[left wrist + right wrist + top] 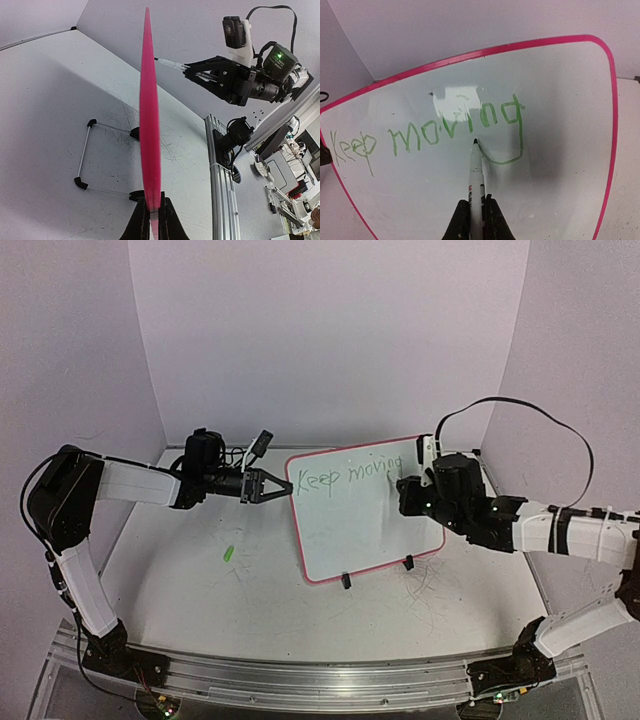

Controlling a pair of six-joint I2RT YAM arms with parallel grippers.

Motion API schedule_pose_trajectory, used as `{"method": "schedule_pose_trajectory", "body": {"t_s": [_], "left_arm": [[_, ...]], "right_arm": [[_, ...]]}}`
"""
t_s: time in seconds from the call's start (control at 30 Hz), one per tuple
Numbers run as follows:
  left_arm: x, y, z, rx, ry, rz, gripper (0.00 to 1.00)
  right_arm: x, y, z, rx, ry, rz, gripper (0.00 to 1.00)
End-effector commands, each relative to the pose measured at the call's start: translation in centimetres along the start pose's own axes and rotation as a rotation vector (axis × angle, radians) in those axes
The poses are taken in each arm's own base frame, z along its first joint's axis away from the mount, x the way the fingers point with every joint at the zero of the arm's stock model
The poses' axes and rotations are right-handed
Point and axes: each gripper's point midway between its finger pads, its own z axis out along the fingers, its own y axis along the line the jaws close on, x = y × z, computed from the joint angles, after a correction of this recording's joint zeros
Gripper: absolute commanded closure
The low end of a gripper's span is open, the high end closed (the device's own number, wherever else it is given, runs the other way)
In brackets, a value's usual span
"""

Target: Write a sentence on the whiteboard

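The whiteboard (370,530) stands tilted on its black feet mid-table, pink-framed. My left gripper (276,487) is shut on its left edge; in the left wrist view the board shows edge-on as a pink strip (150,125) running up from the pinching gripper (155,222). The sentence (445,127) reads "Keep moving" in green, on the board's upper part (345,477). My right gripper (476,217) is shut on a white marker (476,175), whose tip meets the board at the end of the g's long tail. In the top view the right gripper (408,492) sits at the board's right side.
A small green cap (228,553) lies on the table left of the board. The board's wire stand (83,159) sticks out behind it. An aluminium rail (320,680) runs along the near edge, and walls close in at both sides and the back.
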Motion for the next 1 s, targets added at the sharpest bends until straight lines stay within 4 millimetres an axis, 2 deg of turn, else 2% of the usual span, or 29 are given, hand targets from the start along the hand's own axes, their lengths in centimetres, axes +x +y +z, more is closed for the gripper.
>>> {"method": "schedule_pose_trajectory", "body": {"t_s": [0.0, 0.1, 0.17, 0.37, 0.43, 0.53, 0.7, 0.8, 0.97], "left_arm": [[-1.8, -0.1, -0.5, -0.024, -0.027, 0.063, 1.00], [-2.0, 0.0, -0.6, -0.030, -0.031, 0.059, 0.97], [-2.0, 0.0, -0.6, -0.032, -0.031, 0.051, 0.90], [-2.9, -0.5, -0.8, -0.041, -0.049, 0.050, 0.61], [-3.1, -0.6, -1.0, -0.046, -0.054, 0.044, 0.53], [-3.1, -0.7, -1.1, -0.059, -0.060, 0.018, 0.36], [-4.5, -0.7, -1.5, -0.097, -0.101, -0.057, 0.20], [-4.8, -1.1, -1.4, -0.137, -0.126, -0.091, 0.18], [-3.5, -3.0, 1.2, -0.232, -0.155, -0.043, 0.19]], "right_arm": [[-4.7, -1.1, -5.0, 0.008, -0.165, 0.012, 1.00], [-3.2, -3.8, -6.5, 0.094, -0.155, -0.052, 1.00], [-2.6, -4.2, -6.9, 0.098, -0.143, -0.076, 1.00], [-3.2, -4.4, -7.6, 0.099, -0.164, -0.069, 1.00], [-3.5, -4.1, -7.7, 0.091, -0.168, -0.079, 1.00], [-4.0, -3.5, -7.5, 0.074, -0.167, -0.105, 1.00], [-4.0, -2.5, -7.2, 0.032, -0.155, -0.158, 1.00], [-4.0, -2.0, -6.9, 0.015, -0.149, -0.199, 1.00], [-4.9, -0.2, -6.8, -0.064, -0.164, -0.242, 1.00]]}}
